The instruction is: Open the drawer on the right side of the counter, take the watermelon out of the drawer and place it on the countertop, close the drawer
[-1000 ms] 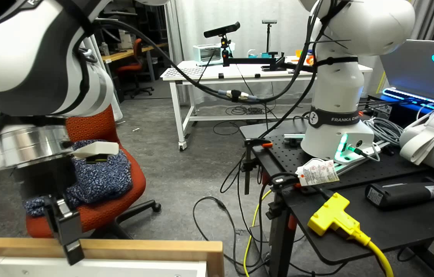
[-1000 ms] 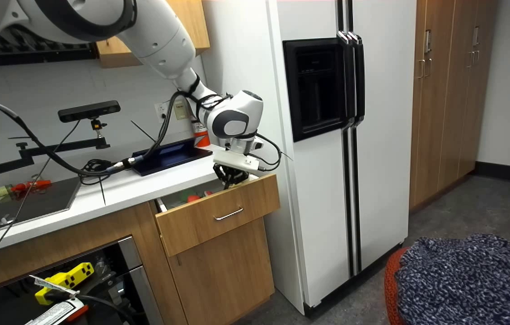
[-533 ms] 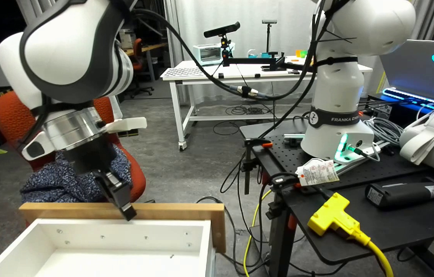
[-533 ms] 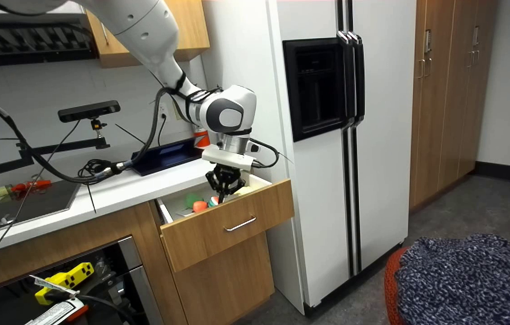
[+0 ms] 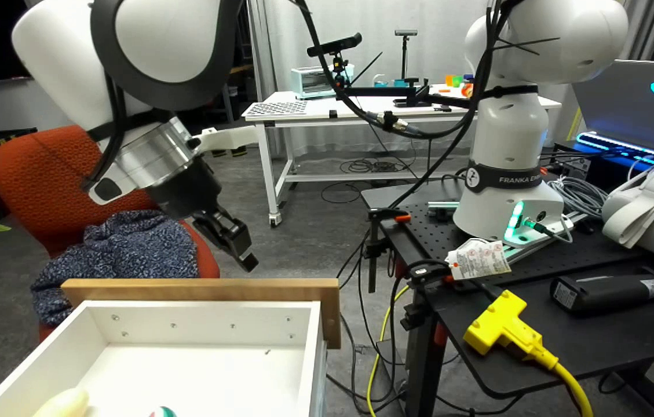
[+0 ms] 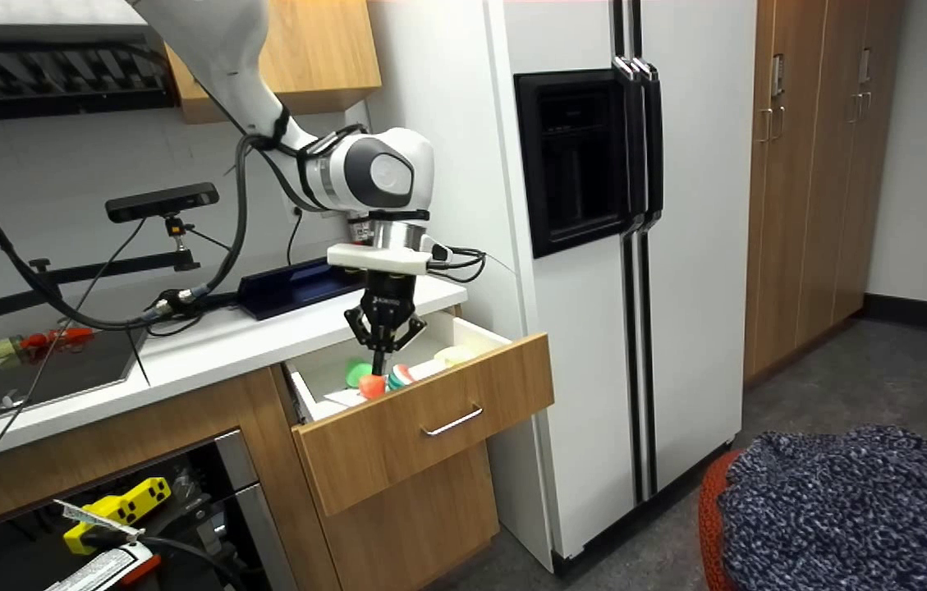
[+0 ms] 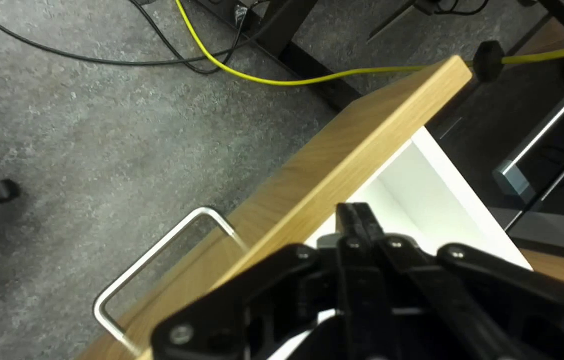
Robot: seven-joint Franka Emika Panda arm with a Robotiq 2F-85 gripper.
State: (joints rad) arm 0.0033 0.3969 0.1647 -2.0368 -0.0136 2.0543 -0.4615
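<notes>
Wrist view: my black, jointed gripper (image 7: 357, 214) has both slim fingers closed against each other.
Wide, shallow, white-walled drawer (image 5: 199, 321): pulled out, with a light tan wood front; in an exterior view my fingertips hang above its front edge, apart from the wood.
Slim silvery metal handle (image 7: 148, 255): on the drawer's outer face, to the left of my fingers in the wrist view.
Small, rounded, red-white-and-green watermelon (image 6: 401, 377): inside the drawer, lower than my fingertips and apart from them; in an exterior view it shows just to their right.
Rounded red-orange thing (image 6: 372, 387): beside the watermelon, right under my fingertips in that view.
Rounded bright green thing (image 6: 357, 372): partly behind the red-orange one.
Pale yellow rounded thing (image 5: 65, 403): on the drawer's floor, well apart from my fingers.
</notes>
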